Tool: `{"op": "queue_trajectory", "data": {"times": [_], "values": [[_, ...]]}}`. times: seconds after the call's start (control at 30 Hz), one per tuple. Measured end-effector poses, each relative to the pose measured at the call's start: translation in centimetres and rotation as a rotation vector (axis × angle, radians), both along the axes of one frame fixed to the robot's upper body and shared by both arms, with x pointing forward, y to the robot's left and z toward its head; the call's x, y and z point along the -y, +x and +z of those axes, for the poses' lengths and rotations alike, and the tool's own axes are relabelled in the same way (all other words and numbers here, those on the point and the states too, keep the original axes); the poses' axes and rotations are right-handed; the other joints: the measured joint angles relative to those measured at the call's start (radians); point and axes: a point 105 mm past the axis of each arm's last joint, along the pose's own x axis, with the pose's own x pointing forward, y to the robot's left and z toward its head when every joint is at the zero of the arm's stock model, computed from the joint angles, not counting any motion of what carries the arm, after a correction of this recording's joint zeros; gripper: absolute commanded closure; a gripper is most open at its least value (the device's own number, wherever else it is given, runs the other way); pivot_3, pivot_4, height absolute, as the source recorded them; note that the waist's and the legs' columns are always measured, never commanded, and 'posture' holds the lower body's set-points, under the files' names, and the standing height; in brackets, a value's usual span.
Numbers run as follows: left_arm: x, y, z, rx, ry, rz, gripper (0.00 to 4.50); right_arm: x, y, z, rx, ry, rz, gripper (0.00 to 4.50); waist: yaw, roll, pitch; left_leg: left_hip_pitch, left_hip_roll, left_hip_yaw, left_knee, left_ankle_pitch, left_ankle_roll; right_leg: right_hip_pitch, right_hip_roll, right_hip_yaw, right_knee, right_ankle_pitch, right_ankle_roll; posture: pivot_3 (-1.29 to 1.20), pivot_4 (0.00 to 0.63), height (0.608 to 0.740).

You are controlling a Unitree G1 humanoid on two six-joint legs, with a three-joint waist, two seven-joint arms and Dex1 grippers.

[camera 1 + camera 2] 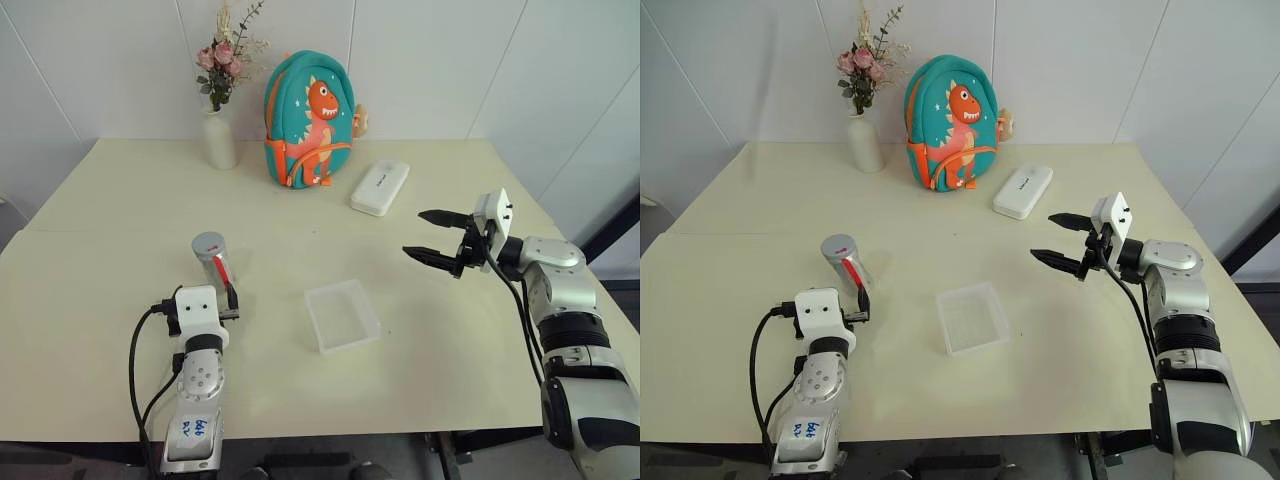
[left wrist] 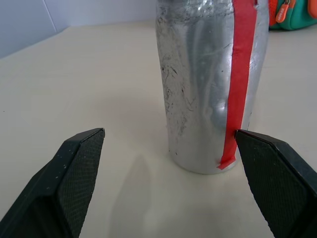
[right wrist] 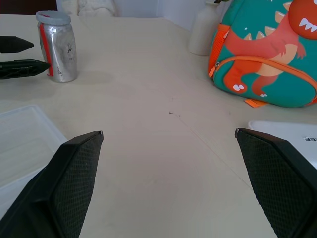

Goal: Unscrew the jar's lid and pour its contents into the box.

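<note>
Small cylindrical jar (image 1: 214,262), silvery sides with a vertical red stripe, stands upright on the near-left part of the table, flat grey screw lid (image 1: 208,242) on top. My left gripper (image 1: 232,301) sits right at its base, fingers spread wide; from the left wrist one black fingertip (image 2: 277,173) is just beside the stripe, whether touching I can't tell, the other well clear, nothing gripped. Contents not visible through the wall. Shallow square clear-plastic box (image 1: 342,315) lies flat to the right of the jar, near table centre. My right gripper (image 1: 433,236) hovers above the table further right, roughly level, fingers wide apart, holding nothing. Surface: pale cream matte tabletop (image 1: 120,220), a faint seam line across the left side. Toward the back: white rounded rectangular case (image 1: 380,187), teal backpack with an orange dinosaur (image 1: 308,122) standing upright, white vase with dried pink flowers (image 1: 220,130) left of it. Behind the table a white panelled wall (image 1: 450,60) with thin vertical joints.
</note>
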Motion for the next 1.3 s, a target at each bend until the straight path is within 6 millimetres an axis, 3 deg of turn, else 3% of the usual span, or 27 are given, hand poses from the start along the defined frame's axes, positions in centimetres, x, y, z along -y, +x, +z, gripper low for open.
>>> {"op": "queue_trajectory", "data": {"times": [0.53,1.3], "values": [[-0.6,1.4,-0.1,0.001,0.026,0.026,0.03,-0.2,0.1,-0.1,-0.001,0.008,-0.007,0.0,0.0,0.0,0.0,0.0,0.0,0.0,0.0,0.0,0.0,0.0,0.0,0.0,0.001,0.0,0.0,0.0,0.15,0.74],[-2.9,0.5,-0.3,-0.017,0.095,0.086,0.03,-0.1,0.4,-0.2,-0.001,0.006,-0.035,0.0,0.0,0.0,0.0,0.0,0.0,0.0,0.0,0.001,-0.001,-0.001,0.0,0.0,0.002,0.0,0.0,0.0,0.15,0.74]]}}
